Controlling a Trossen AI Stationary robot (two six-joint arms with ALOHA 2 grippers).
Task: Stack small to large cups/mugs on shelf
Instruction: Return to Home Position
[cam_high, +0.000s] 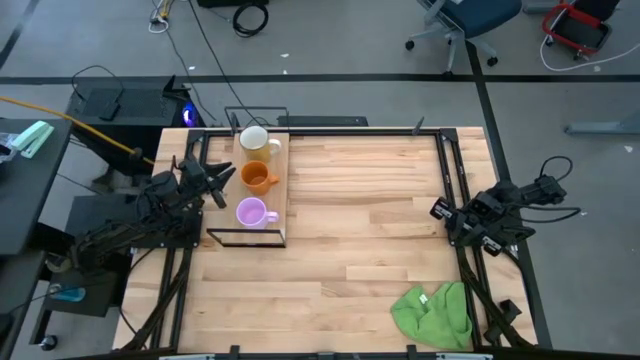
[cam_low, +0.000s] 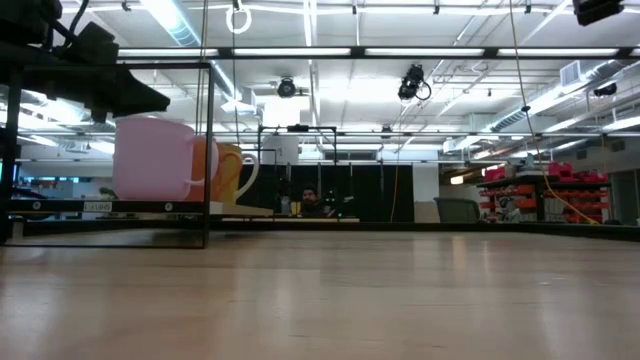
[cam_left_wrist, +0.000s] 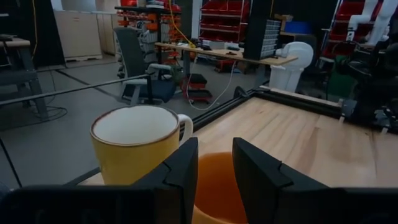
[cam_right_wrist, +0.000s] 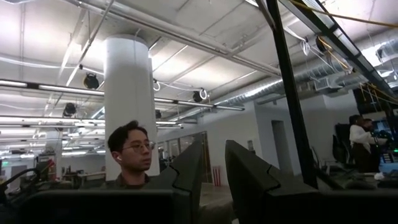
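**Desk:** Where are the mugs?

**Me:** All three are on the shelf (cam_high: 281, 200), upright, in a single row along the plank. I've got the purple mug (cam_high: 249, 212) at the end nearest the low camera, the orange mug (cam_high: 256, 178) in the middle and the cream mug (cam_high: 254, 140) at the far end, so they run small to large. The handles all point toward the middle of the worktop (cam_high: 370, 220). From table height the purple mug fronts the row and covers most of the orange one. Part of the cream mug's body and its handle show behind.

**Desk:** And your left side?

**Me:** My left gripper (cam_high: 222, 185) hangs at the shelf's outer edge, just beside the orange mug. On its wrist camera I see its fingers (cam_left_wrist: 186, 177) parted with nothing gripped. The orange mug's rim sits right past the tips, with the cream mug next to it. I can't tell whether a tip touches the orange mug.

**Desk:** Right side?

**Me:** My right gripper (cam_high: 441, 211) is over at the worktop's opposite edge, well apart from the shelf, fingers released and empty. Its camera looks out into the room, where a person (cam_right_wrist: 130, 158) shows. A green cloth (cam_high: 432, 312) lies crumpled near the worktop's corner on that side.
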